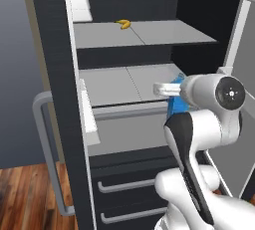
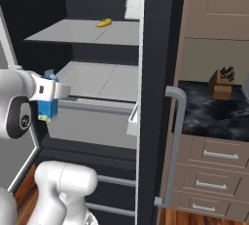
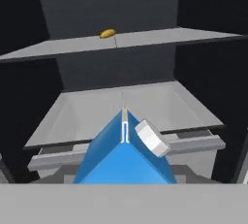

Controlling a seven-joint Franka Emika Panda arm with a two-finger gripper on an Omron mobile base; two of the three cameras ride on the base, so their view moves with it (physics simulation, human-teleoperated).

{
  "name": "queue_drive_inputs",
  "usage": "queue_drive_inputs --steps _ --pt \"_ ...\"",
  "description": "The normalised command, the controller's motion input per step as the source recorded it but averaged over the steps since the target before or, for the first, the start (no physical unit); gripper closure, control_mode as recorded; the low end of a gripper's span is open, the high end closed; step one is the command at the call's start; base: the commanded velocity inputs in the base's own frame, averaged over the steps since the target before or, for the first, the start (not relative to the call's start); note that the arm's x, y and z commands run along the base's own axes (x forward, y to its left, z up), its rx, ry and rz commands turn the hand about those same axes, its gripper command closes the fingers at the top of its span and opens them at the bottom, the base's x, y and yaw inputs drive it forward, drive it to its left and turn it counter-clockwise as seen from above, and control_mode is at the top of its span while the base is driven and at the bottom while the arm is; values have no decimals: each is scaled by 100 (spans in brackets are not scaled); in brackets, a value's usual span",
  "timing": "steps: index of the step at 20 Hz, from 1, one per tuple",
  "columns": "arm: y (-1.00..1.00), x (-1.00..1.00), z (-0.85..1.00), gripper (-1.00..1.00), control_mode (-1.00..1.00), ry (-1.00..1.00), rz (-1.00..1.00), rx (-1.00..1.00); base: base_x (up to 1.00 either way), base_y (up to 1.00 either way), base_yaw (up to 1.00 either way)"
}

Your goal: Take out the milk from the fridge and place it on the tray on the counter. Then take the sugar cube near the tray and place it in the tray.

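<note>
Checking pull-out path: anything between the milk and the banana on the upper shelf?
Bare: hand view shows only grey shelf between the milk and the banana.

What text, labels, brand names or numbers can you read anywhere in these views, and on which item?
None can be read.
The small bright-blue gabled milk carton bears no legible print in the base views; from the hand view its blue top has a thin pale mark at the ridge, not lettering.
The wooden knife block on the black marble counter carries no label.
</note>
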Motion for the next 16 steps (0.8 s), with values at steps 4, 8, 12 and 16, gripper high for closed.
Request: queue_drive_inputs --steps 4,8,12,16 --pt "0 -72 33 100 -100 -27 6 -19 0 0 0" --pt "0 -66 41 100 -100 -26 -1 -8 0 0 0" --pt "0 -53 48 100 -100 -10 0 0 0 0 0" --pt "0 -53 15 100 -100 -12 0 0 0 0 0"
